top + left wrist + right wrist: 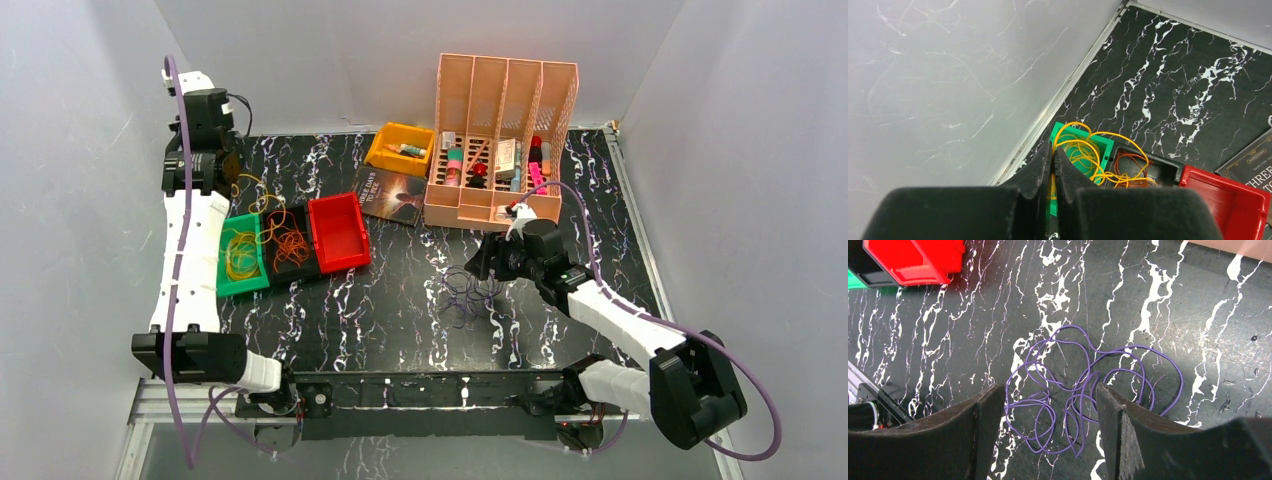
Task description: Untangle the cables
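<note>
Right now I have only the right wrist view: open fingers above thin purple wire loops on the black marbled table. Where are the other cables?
Observer: The thin yellow looped wire sits mostly in the green plastic bin.
Reviewer: And orange?
Observer: The thin orange wire lies in the black bin next to it.
Reviewer: The left arm?
Observer: The left fingers are shut, seemingly pinching a yellow strand lifted from that bin.

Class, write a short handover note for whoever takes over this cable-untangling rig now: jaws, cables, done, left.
Left gripper: jaws shut on the yellow cable, raised above the green bin.
Right gripper: jaws open, straddling the purple cable on the table, not gripping.
Orange cable lies in the black bin, yellow loops draped over it.
Done: purple lies apart.
Left: free yellow from orange.
</note>
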Robot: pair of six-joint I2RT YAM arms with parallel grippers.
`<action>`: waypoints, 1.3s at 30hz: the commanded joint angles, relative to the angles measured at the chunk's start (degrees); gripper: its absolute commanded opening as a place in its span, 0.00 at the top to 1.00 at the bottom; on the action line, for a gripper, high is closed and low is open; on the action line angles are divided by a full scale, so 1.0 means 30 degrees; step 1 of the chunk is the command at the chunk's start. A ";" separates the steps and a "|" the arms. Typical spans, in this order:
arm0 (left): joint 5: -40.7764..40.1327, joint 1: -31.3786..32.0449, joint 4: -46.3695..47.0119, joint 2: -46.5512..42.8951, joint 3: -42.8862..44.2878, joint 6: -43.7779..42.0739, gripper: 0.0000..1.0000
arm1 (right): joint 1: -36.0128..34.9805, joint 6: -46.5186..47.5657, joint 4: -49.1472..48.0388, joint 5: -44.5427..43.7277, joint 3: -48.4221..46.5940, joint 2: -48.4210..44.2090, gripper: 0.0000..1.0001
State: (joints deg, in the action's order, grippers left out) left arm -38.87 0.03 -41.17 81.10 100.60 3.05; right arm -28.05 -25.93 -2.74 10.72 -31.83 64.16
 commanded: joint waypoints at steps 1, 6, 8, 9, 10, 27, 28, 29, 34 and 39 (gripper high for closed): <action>0.0831 -0.0812 0.0079 -0.1367 -0.0316 0.0506 1.00 | -0.0071 -0.0145 -0.0460 0.0313 -0.0951 0.0170 0.25; 0.1707 -0.1150 -0.1189 -0.1125 0.3008 0.0265 1.00 | -0.0082 -0.0376 -0.0799 0.0599 -0.1044 0.0597 0.25; 0.1436 -0.1126 -0.1559 -0.1069 0.3667 0.0145 1.00 | -0.0069 -0.0449 -0.0789 0.0615 -0.0929 0.0551 0.25; 0.1100 -0.1149 -0.1451 -0.1238 0.3675 0.0005 1.00 | -0.0082 -0.0492 -0.0813 0.0641 -0.0817 0.0518 0.25; 0.0893 -0.1139 -0.1289 -0.1281 0.3711 -0.0154 1.00 | -0.0082 -0.0496 -0.0814 0.0707 -0.0799 0.0572 0.25; 0.0557 -0.1667 0.0923 -0.2940 -0.4038 0.0577 1.00 | -0.0064 -0.0358 -0.0399 0.1844 -0.1404 0.1857 0.25; 0.0655 -0.1782 0.0862 -0.2969 -0.4181 0.0677 1.00 | -0.0081 -0.0350 -0.0389 0.1886 -0.1401 0.1884 0.25; 0.0679 -0.1880 0.0722 -0.3016 -0.4229 0.0792 1.00 | -0.0082 -0.0328 -0.0402 0.1917 -0.1422 0.1916 0.25; 0.0591 -0.2611 0.0095 -0.3304 -0.4585 0.1321 1.00 | -0.0079 -0.0186 -0.0229 0.2080 -0.1417 0.2051 0.25; 0.2128 -0.3615 -0.0076 -0.3679 -0.6398 0.2155 1.00 | -0.0081 -0.0072 -0.0106 0.2333 -0.1553 0.2453 0.25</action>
State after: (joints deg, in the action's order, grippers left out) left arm -35.38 -8.62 -40.34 72.55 84.90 6.79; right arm -28.05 -26.81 -2.85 16.16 -33.63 70.89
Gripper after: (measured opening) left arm 0.010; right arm 0.752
